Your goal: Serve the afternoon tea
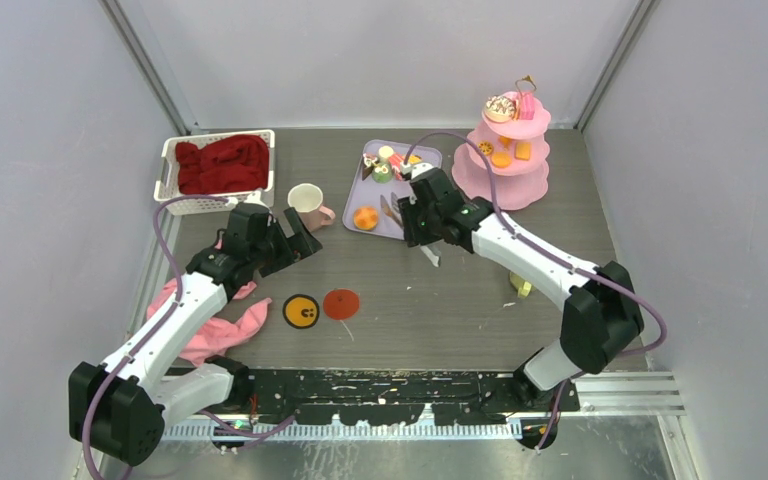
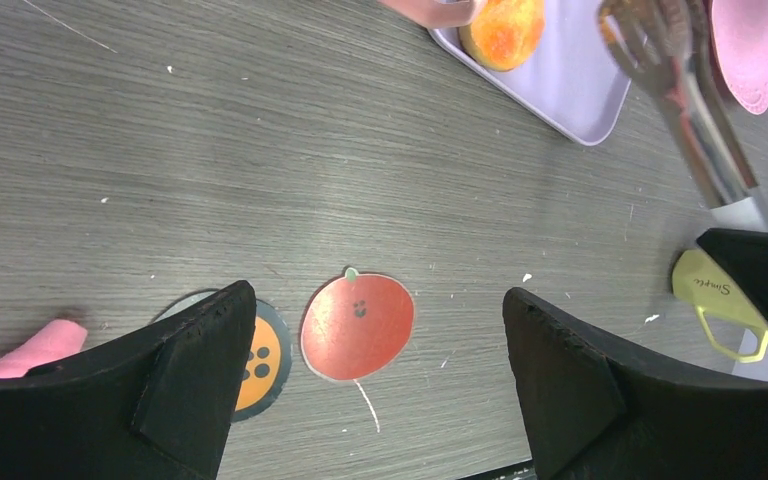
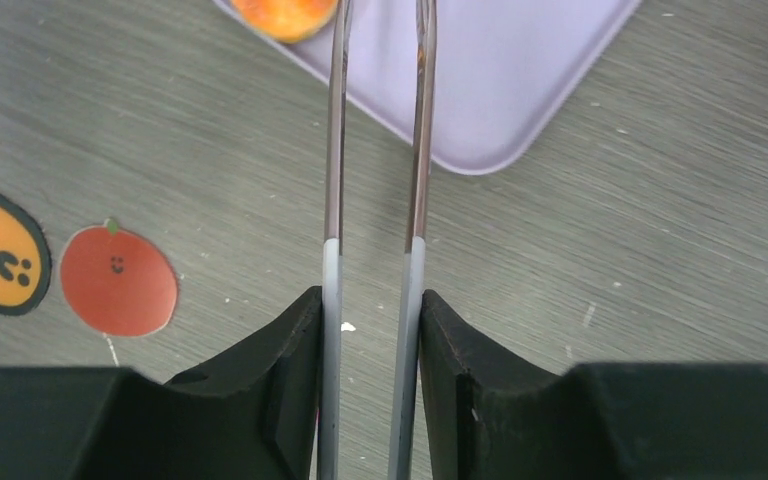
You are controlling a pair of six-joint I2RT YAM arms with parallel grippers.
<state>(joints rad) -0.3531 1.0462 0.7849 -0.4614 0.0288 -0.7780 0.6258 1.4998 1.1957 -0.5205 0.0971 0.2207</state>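
Brightly orange bun (image 1: 365,217) beside tweezers (image 3: 336,150)

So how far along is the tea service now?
Done: a few cakes sit on the stand. In hand: the right gripper, shut on the tweezers, holds their tips over the tray. To do: several pieces lie on the tray; the mug stands off both coasters, which are bare, and the left gripper is open and holds nothing.
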